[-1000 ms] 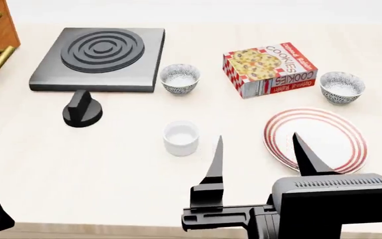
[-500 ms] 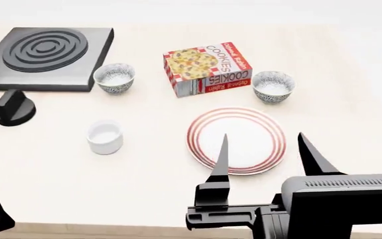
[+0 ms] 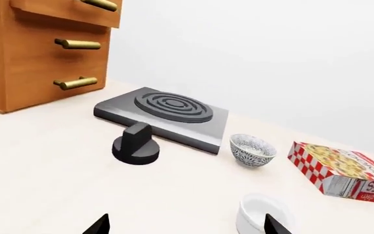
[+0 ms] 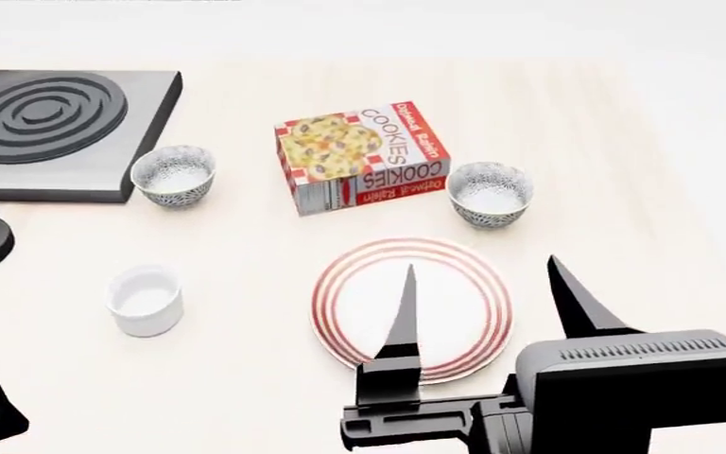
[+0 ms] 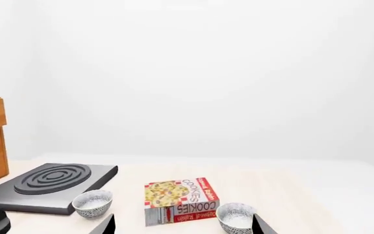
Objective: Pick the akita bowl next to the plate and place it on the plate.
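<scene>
A: Quickly, readable text?

B: Only the cookie box (image 4: pixel 356 161); "COOKIES" on its top and its side, smaller print too tiny to read. Red-white checks, cookie photo.

A: Target?

B: akita bowl (image 4: pixel 491 194), speckled, upright on the table (image 4: pixel 665 236), near the plate (image 4: pixel 414 307) on its far-right side, not touching. Just right of the box.

A: Other bowl?

B: second bowl (image 4: pixel 174 175), left of the box, beside the burner plate (image 4: pixel 54 118).

A: Grippers?

B: right gripper (image 4: pixel 483 303) spread apart, holding nothing, low in the head view, one finger overlapping the plate. left gripper (image 3: pixel 183 225) tips apart in its wrist view, nothing between.

A: Rest?

B: white cup (image 4: pixel 146 300), black knob (image 3: pixel 136 144), wooden drawers (image 3: pixel 37 48) with brass handles.
</scene>
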